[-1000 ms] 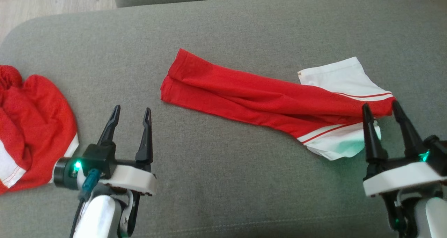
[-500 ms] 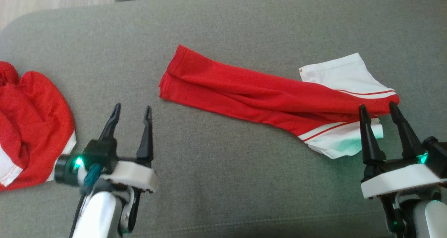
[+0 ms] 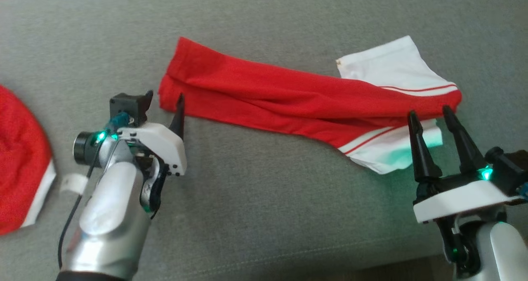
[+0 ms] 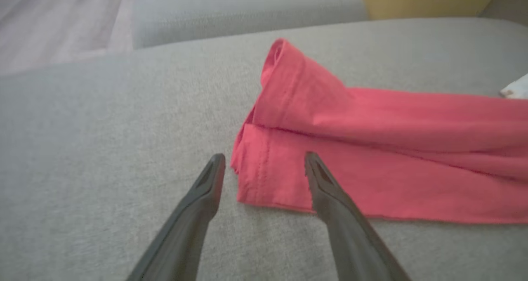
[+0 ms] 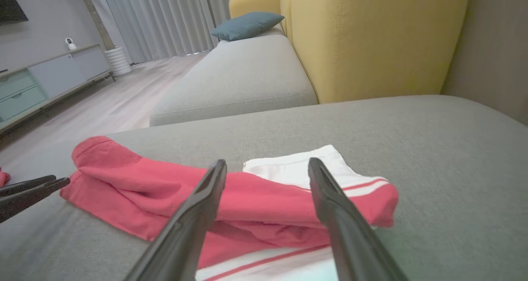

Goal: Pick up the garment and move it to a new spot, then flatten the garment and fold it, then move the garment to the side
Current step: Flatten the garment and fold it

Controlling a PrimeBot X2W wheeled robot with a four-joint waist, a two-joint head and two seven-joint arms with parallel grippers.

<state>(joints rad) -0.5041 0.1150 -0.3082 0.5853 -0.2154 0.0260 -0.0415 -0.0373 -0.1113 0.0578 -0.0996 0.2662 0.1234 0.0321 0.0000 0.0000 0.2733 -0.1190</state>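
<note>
Two pincers are being held at opposite ends of the garment (image 3: pixel 288 103), which is lying as a narrow red band, white at one end, across the grey sofa cushion (image 3: pixel 247 215). The flattening step is judged to be in hand: the cloth is lying bunched lengthwise, and a spreading of the red hem end is probably being set up. The left pincer (image 3: pixel 164 98) is being held spread at the red hem corner, one finger over the cloth, the other just off it. The right pincer (image 3: pixel 429 112) is being held spread at the white-striped end, nothing pinched; whether its tips are touching cloth cannot be told. Next, the near hem layer is needing to be pinched by the left pincer and drawn open.
</note>
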